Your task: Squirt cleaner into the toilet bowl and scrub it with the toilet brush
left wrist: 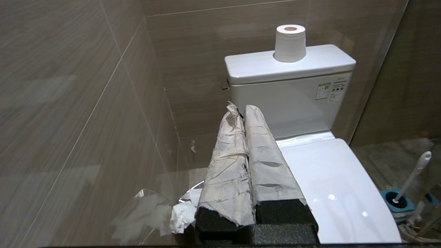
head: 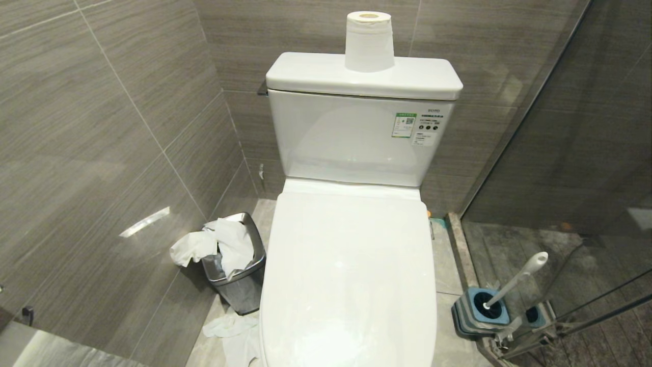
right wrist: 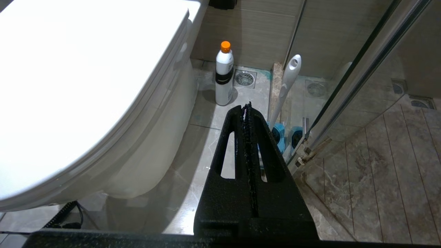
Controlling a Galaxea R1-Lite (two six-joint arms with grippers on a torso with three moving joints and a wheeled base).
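The white toilet's lid is down, so the toilet bowl's basin is hidden. To its right the toilet brush leans in a grey-and-blue holder on the floor, only its white handle showing. The cleaner, a white bottle with an orange cap, stands on the floor beside the toilet. My left gripper, its fingers wrapped in white paper, is shut and empty, held to the left of the lid and pointing at the tank. My right gripper is shut and empty, low beside the toilet, short of the bottle and brush.
A steel bin stuffed with white paper stands left of the toilet, with more paper on the floor. A paper roll sits on the tank. A glass shower door closes off the right, just behind the brush holder. Tiled walls stand close on the left.
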